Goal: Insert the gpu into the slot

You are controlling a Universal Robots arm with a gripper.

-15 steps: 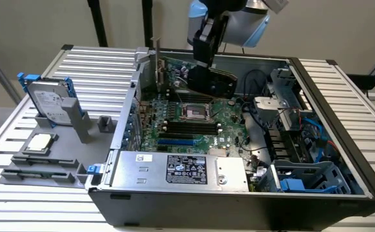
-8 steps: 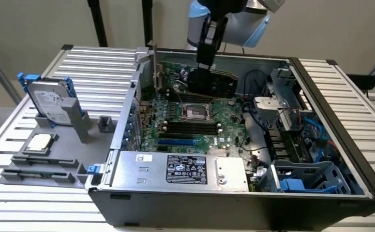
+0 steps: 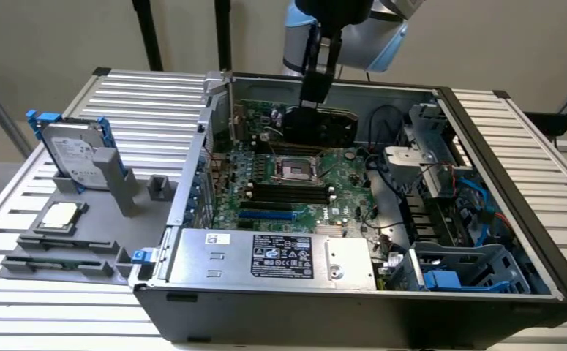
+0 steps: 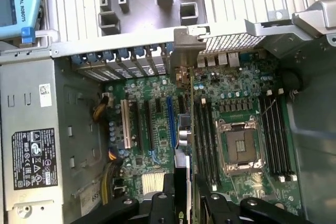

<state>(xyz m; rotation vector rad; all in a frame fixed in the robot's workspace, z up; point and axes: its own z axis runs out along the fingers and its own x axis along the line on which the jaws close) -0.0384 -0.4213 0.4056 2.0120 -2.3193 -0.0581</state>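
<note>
Gpu (image 3: 320, 126), flat matte black, hangs in tool (image 3: 314, 101).

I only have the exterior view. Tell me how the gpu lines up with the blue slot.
Observer: In the wrist view the gpu, edge-on in the gripper, runs roughly parallel to the blue slot.
Operator: Check that the slot is free.
Observer: Nothing is seated in it along its length.
Operator: Name what lies beside it.
Observer: A white slot lies parallel, toward the power supply, with black slots between.
</note>
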